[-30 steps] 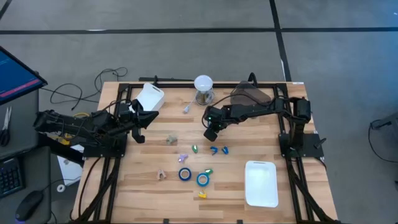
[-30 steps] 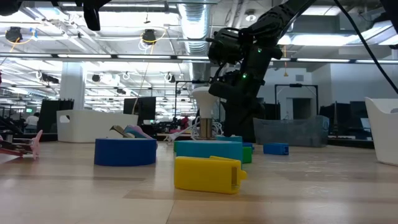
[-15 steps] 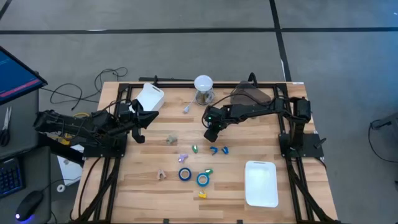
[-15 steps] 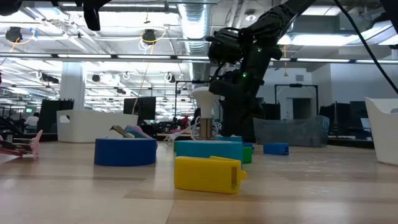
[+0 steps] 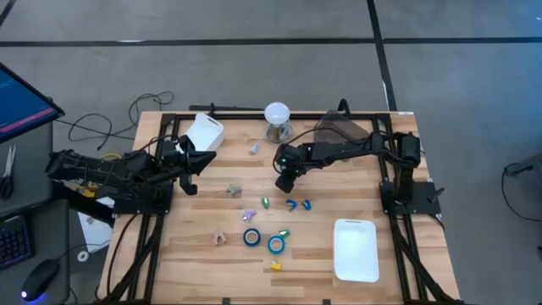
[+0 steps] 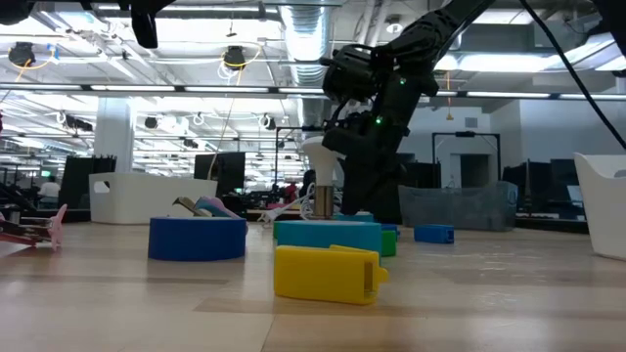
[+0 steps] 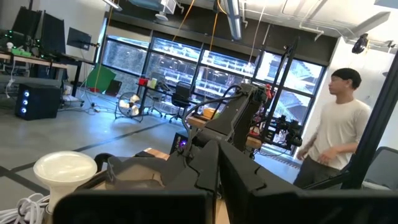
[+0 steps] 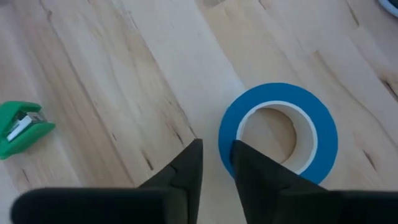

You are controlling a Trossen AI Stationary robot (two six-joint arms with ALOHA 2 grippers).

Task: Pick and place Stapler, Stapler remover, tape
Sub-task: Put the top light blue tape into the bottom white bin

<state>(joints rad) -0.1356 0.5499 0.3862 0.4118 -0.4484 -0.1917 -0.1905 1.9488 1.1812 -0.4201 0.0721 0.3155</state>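
Two blue tape rolls (image 5: pixel 251 237) (image 5: pixel 277 245) lie flat on the wood near the table's near edge; in the low view they are the dark blue roll (image 6: pixel 196 238) and the lighter one (image 6: pixel 328 232). My right gripper (image 5: pixel 284 183) hovers just above the table's middle (image 6: pixel 357 196), fingers a narrow gap apart. In its wrist view (image 8: pixel 216 146) a blue roll with a pale core (image 8: pixel 278 127) lies flat below and beyond the fingertips, untouched. My left gripper (image 5: pixel 196 161) waits shut at the table's left, by a white tray (image 5: pixel 206 131).
Small pieces lie scattered around the rolls: green (image 5: pixel 265 202) (image 8: pixel 22 127), blue (image 5: pixel 298 205), purple (image 5: pixel 249 215), pink (image 5: pixel 220 239), yellow (image 5: pixel 275 264) (image 6: pixel 326 272). A white tray (image 5: pixel 356 248) sits near right. A lamp with a white bulb (image 5: pixel 276 123) and a grey see-through bin stand far. A person (image 7: pixel 336 137) stands beyond.
My right gripper has not moved sideways, staying at the same height. Nothing on the table has moved.
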